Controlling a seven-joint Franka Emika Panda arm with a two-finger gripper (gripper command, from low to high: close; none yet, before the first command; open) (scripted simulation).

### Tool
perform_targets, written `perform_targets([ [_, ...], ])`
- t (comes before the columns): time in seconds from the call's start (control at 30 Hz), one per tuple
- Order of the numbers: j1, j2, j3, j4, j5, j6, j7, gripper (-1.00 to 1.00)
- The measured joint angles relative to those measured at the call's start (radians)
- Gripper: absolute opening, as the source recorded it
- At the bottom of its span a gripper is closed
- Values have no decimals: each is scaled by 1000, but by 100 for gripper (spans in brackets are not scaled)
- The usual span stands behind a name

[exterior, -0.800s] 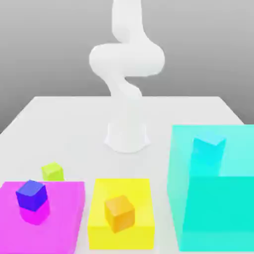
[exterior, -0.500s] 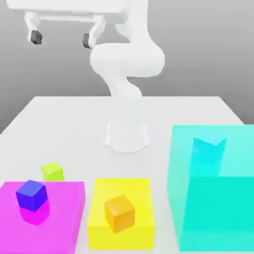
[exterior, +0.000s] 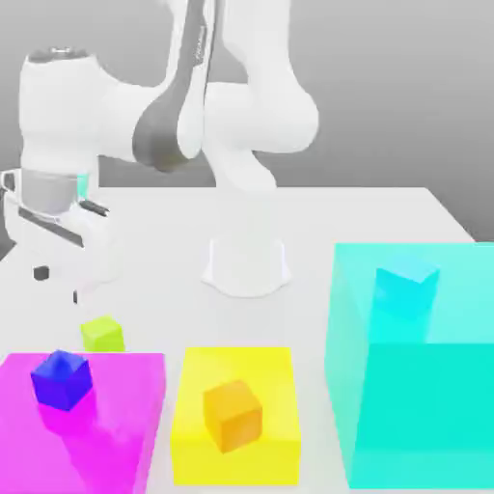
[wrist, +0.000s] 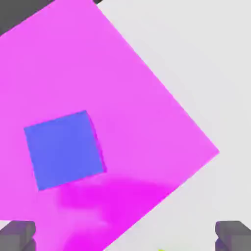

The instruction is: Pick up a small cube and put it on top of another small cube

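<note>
Exterior view: four cubes, one each: lime cube [exterior: 101, 333] just behind the magenta pad [exterior: 116, 425], blue cube [exterior: 61, 378] on it; gripper [exterior: 58, 286] wide open, empty, above.

We see the white arm bent forward from its base, wrist lowered toward the exterior view's left. The gripper [exterior: 58, 285] points downward, its two dark fingertips [exterior: 41, 273] spread wide apart, holding nothing.
</note>
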Motion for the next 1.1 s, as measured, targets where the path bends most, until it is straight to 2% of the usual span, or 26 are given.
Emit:
perform_targets([
  [0.1,-19,71,-52,-64,61,60,-41,0],
  [0.2,-10,160,-58,-71,175,131,-115,0],
  [0.33,-98,290,86,-47,373,231,-254,0],
  [0.43,-224,384,223,-31,430,310,-302,0],
  [0.47,-247,402,245,-29,431,326,-305,-100],
  [0.67,-260,411,258,-27,429,333,-304,-100],
  [0.73,-231,379,226,-32,412,306,-288,-100],
  [0.87,-153,259,116,-55,281,210,-188,-100],
  [0.97,-175,164,104,-74,178,134,-117,-100],
  [1.1,-157,101,122,-35,155,32,-57,-100],
])
